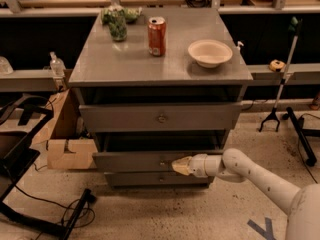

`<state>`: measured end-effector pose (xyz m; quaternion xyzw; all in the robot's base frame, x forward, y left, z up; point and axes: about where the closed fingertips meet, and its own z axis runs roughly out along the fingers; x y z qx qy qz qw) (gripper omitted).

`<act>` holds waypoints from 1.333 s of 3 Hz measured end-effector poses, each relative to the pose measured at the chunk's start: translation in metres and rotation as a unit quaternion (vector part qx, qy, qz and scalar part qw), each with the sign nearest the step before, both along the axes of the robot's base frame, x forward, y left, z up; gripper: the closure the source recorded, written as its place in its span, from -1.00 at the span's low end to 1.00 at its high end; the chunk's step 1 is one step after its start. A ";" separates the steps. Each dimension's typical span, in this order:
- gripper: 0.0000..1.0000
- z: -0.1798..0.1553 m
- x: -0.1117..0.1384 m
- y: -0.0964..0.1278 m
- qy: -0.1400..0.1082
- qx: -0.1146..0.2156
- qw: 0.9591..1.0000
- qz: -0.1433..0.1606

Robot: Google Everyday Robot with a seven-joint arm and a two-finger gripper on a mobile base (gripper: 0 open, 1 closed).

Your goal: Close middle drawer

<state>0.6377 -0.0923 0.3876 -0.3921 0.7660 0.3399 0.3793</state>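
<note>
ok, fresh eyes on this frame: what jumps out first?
A white arm reaches in from lower right, its gripper at the face of the middle drawer, which stands partly out of the grey cabinet. On top sit a red can and, to its right, a white bowl.

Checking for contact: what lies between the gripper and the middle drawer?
Nothing; in the camera view the gripper appears to rest against the middle drawer face.

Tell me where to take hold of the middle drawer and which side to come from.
Take the small round knob of the middle drawer, centred on its plain low face panel: it is the only part that sticks out. Come straight from the front. The gripper sits at that face, just right of the knob.
</note>
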 end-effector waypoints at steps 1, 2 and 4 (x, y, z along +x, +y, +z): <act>1.00 0.001 0.001 0.000 -0.001 0.000 1.000 0.000; 1.00 0.005 0.028 0.006 -0.005 -0.003 1.000 -0.001; 1.00 0.006 0.048 0.010 -0.006 -0.007 1.000 -0.006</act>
